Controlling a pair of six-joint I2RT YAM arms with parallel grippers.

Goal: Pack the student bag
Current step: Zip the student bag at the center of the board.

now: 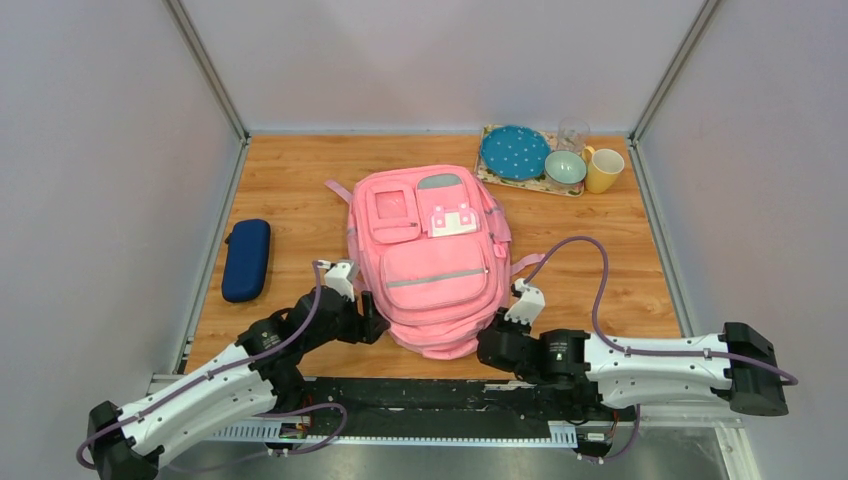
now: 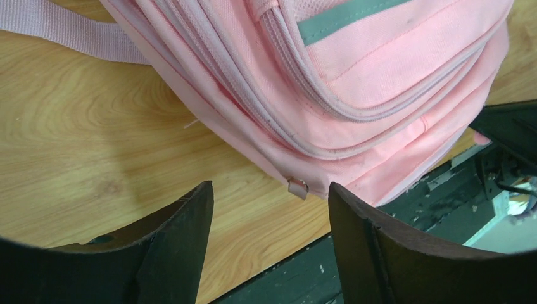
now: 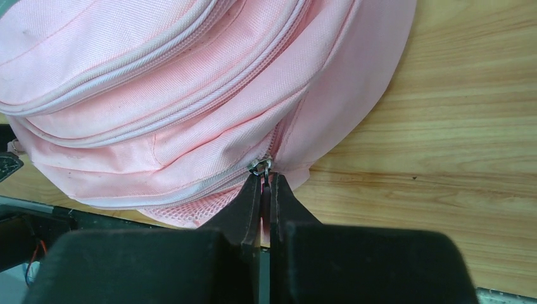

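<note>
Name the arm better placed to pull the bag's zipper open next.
Right, most likely: the right gripper is shut on the zipper pull at the bag's near corner, ready to drag it. The left gripper is open beside the bag, gripping nothing.

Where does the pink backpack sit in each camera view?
Top external: pink backpack at centre of the wooden table.
Left wrist: fills upper right, beyond the open left gripper.
Right wrist: fills upper left; right gripper shut on its zipper pull.
Shared landmark: the wooden table under it.
</note>
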